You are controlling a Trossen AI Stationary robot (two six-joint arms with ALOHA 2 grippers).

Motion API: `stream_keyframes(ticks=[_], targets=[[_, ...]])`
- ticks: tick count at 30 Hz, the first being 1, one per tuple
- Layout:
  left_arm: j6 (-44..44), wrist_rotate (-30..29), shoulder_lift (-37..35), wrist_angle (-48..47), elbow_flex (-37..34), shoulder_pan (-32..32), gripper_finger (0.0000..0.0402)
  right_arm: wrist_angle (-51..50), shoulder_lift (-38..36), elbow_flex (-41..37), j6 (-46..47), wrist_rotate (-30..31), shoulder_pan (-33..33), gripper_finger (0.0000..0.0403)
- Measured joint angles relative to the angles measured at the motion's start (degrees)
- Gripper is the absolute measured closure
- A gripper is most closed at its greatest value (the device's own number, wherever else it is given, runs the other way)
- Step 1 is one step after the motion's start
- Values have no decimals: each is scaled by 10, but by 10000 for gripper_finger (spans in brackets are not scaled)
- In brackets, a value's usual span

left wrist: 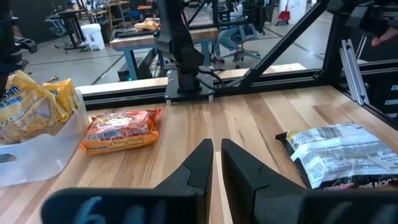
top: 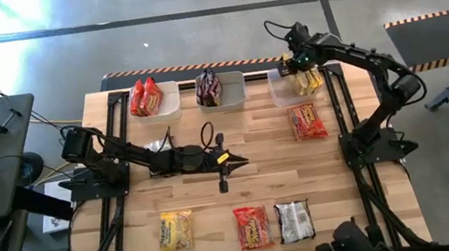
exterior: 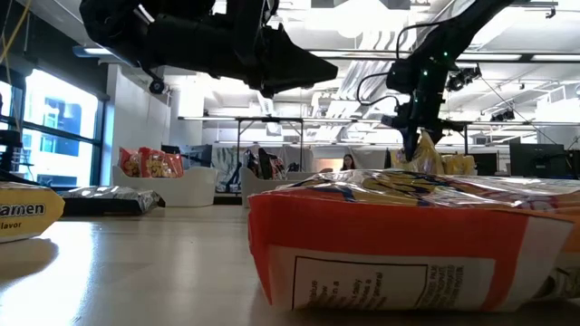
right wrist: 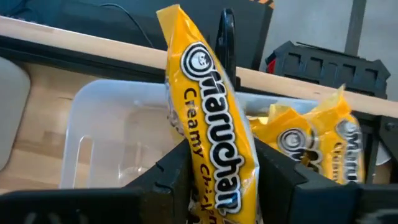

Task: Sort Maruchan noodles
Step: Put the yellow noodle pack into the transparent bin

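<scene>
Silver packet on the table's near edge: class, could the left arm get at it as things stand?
Probably yes. The left gripper hangs shut and empty above mid-table, and bare table lies between it and the silver packet; the right gripper is busy with a yellow packet over the far bin.

The yellow packet (right wrist: 211, 137), centre of the right wrist view, reads "Maruchan" and "Creamy Chi…" (the rest is cut off). At the low view's left edge, another yellow packet (exterior: 23, 213) shows "…amen" and "flavor".
</scene>
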Motion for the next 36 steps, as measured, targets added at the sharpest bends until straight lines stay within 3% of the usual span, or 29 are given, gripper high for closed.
stream_keyframes(ticks=[10, 21, 26, 31, 34, 36], targets=[[-15, 0, 0, -13, 0, -1, 378, 72, 0, -69, 31, 12, 12, 298], [-20, 0, 0, -55, 0, -6, 378, 32, 0, -60, 36, 54, 15, 205], [-15, 0, 0, -56, 0, -6, 378, -11, 0, -12, 24, 58, 26, 191], [-16, 0, 0, -57, 0, -6, 378, -81, -2, 49, -18, 81, 45, 205], [-29, 0, 0, -56, 0, -6, 378, -76, -24, 54, -49, 144, 69, 237], [-33, 4, 0, -54, 0, -6, 378, -37, -48, 36, -74, 144, 79, 271]])
